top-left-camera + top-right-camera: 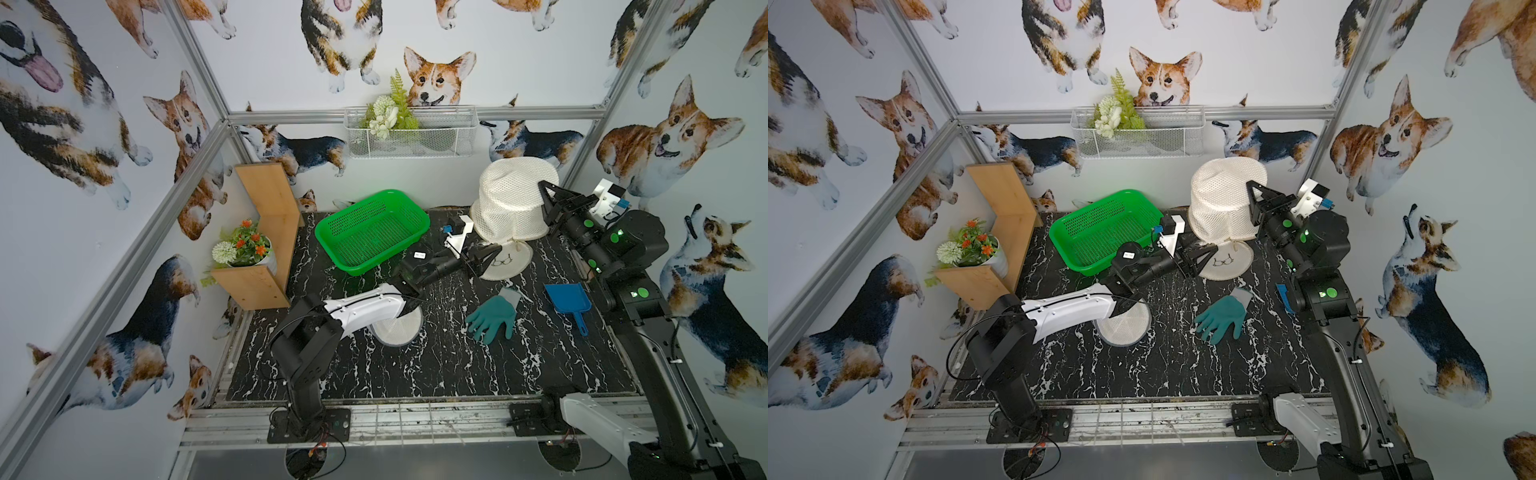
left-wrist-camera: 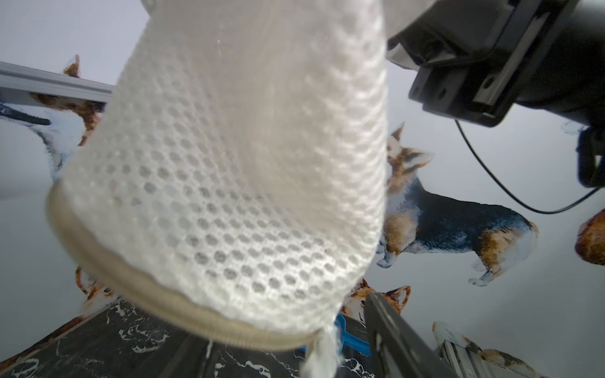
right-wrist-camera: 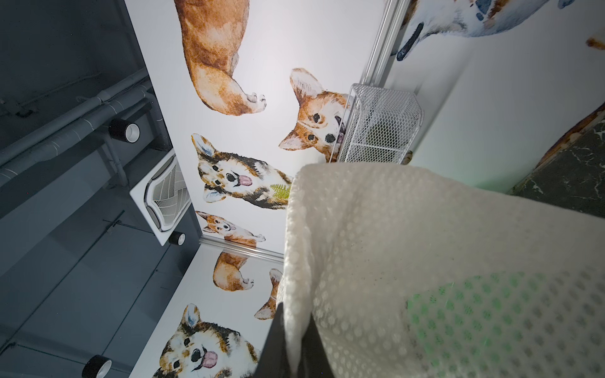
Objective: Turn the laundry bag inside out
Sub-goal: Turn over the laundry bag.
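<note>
The laundry bag (image 1: 511,195) is hanging upright over the back right part of the table (image 1: 415,374), its round lid flap (image 1: 509,264) lying at the lower rim. The right gripper (image 1: 545,194) is pinching only a thin fold of the mesh wall, so a hard pull may be slipping the fabric out. The left gripper (image 1: 489,258) is standing wide and empty just beside the rim. Reaching in carelessly, it could be snagging the mesh or dragging the whole bag down.
</note>
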Controlling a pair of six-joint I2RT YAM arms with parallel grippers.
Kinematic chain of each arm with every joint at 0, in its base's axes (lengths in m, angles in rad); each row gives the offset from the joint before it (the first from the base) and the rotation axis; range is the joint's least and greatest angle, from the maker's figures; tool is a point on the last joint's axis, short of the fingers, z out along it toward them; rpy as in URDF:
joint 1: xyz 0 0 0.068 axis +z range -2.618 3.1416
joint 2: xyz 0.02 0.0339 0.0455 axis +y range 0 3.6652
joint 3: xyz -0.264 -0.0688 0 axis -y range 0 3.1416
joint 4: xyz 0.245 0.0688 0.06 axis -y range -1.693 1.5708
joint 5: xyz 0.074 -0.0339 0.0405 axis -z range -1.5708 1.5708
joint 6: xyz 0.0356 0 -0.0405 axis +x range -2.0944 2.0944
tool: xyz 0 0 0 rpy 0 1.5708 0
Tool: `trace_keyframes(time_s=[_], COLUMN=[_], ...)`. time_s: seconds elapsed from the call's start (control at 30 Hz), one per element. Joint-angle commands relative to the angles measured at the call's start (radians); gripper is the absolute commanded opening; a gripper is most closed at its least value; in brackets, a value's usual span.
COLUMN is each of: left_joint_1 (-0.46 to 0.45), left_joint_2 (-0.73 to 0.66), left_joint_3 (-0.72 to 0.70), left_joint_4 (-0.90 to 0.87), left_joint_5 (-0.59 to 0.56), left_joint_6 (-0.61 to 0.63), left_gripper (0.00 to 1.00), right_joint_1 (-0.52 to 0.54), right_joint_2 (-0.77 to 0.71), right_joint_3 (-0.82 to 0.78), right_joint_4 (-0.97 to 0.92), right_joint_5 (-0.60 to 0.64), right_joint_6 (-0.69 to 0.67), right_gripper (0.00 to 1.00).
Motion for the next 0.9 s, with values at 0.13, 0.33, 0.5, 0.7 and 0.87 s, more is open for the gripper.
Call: trace_keyframes(time_s=[0.13, 0.33, 0.5, 0.7, 0.87], left_joint_1=[0.0, 0.0, 0.001, 0.001, 0.0], left_joint_2=[0.043, 0.073, 0.111, 0.134, 0.151], left_joint_3=[0.055, 0.087, 0.139, 0.153, 0.175], left_joint_4=[0.055, 0.06, 0.038, 0.021, -0.002], left_joint_5=[0.098, 0.08, 0.092, 0.091, 0.091], left_joint_6=[-0.021, -0.036, -0.039, -0.035, -0.04], left_gripper=[0.64, 0.47, 0.37, 0.38, 0.42], right_joint_1=[0.002, 0.003, 0.008, 0.009, 0.01], right_joint_2=[0.005, 0.009, 0.01, 0.01, 0.017], right_joint_3=[0.001, -0.011, -0.028, -0.039, -0.041], right_joint_4=[0.065, 0.083, 0.094, 0.105, 0.117], right_joint_5=[-0.01, -0.011, -0.01, 0.0, 0.001], right_joint_6=[0.018, 0.032, 0.044, 0.056, 0.065], right_gripper=[0.0, 0.0, 0.0, 0.0, 0.0])
